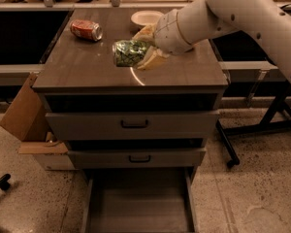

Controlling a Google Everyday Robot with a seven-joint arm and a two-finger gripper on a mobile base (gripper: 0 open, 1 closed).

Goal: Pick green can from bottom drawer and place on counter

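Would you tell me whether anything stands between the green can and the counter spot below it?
Nothing visible does. The gripper, shut on the green can, holds it over bare counter; the red can lies back left and the bowl behind, both apart from it.

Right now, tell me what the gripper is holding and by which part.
The gripper holds the green can, which lies sideways over the counter. It is clamped at the end nearer the arm, with one finger behind and one in front.
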